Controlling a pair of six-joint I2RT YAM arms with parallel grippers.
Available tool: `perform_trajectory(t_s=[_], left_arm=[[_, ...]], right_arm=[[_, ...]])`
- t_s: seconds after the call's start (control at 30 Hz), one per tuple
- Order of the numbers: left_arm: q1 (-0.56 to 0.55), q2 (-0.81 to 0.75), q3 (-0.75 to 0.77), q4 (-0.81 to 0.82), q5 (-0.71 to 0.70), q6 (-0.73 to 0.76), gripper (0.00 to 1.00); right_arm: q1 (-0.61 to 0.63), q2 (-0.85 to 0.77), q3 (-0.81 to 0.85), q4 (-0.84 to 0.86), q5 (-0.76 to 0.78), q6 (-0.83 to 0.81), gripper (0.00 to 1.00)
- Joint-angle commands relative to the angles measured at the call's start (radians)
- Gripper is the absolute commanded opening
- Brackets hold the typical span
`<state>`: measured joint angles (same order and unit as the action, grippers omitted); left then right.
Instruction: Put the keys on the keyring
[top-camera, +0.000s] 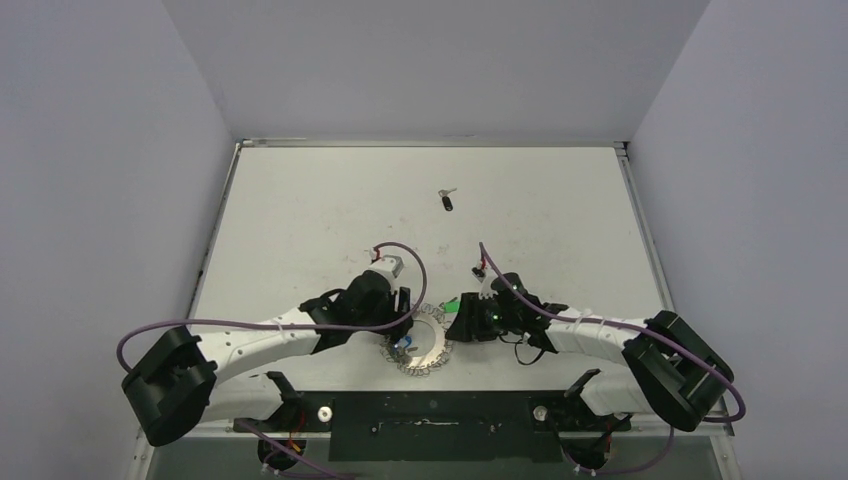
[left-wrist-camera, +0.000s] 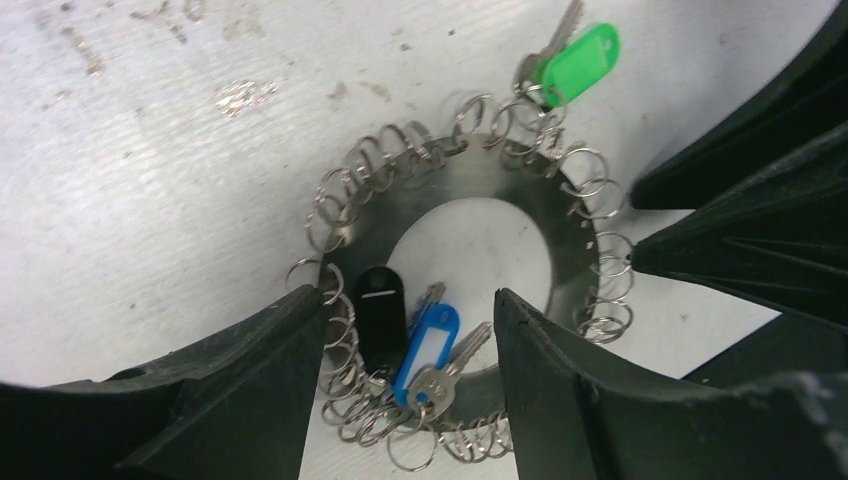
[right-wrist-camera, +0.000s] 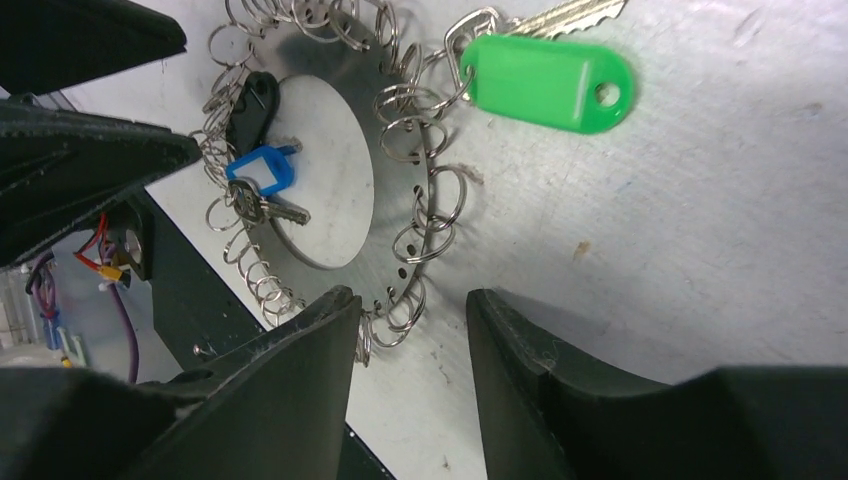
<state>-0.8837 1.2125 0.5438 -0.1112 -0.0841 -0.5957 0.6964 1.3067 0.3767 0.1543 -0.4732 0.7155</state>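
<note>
The keyring (top-camera: 432, 350), a flat silvery disc with a hollow centre and wire loops round its rim, lies on the table between both arms. One small black-headed key (top-camera: 446, 201) lies far off at the table's middle back. My left gripper (left-wrist-camera: 410, 298) stands open over the keyring (left-wrist-camera: 572, 250), its fingers either side of a black tag (left-wrist-camera: 380, 315), a blue tag (left-wrist-camera: 428, 340) and a silver key (left-wrist-camera: 440, 378) hooked on the loops. My right gripper (right-wrist-camera: 412, 297) is open at the keyring's (right-wrist-camera: 390, 225) rim, its left finger (right-wrist-camera: 320, 350) against the loops.
A green-tagged key (right-wrist-camera: 550, 80) hangs on the ring's far side (left-wrist-camera: 575, 62). The dark base plate (top-camera: 430, 420) and table front edge lie just in front of the ring. Cables loop from both wrists. Grey walls enclose the table.
</note>
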Motion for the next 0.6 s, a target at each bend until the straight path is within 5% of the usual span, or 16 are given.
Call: perform_trajectory(t_s=[0.0,0.17,0.3,0.4,0.57], left_arm=[[0.004,-0.053,0.043,-0.145,-0.109,-0.02,0.59],[0.005,-0.094,0.016,-0.247,-0.159,-0.069,0.59],[0.006,-0.127,-0.025,-0.252,-0.152,-0.101,0.58],[0.005,-0.153,-0.058,-0.244,-0.145,-0.118,0.6],[0.008,-0.246,-0.117,-0.234,-0.122,-0.168,0.67]], right_arm=[[0.044,0.025,-0.004,-0.003,0.036,0.029,0.41],[0.112,0.073,0.01,0.034,0.036,0.062,0.22],[0.175,0.085,0.052,0.083,-0.002,0.087,0.2],[0.195,0.034,0.054,0.13,-0.012,0.108,0.31],[0.196,-0.121,0.071,-0.073,0.134,0.033,0.68]])
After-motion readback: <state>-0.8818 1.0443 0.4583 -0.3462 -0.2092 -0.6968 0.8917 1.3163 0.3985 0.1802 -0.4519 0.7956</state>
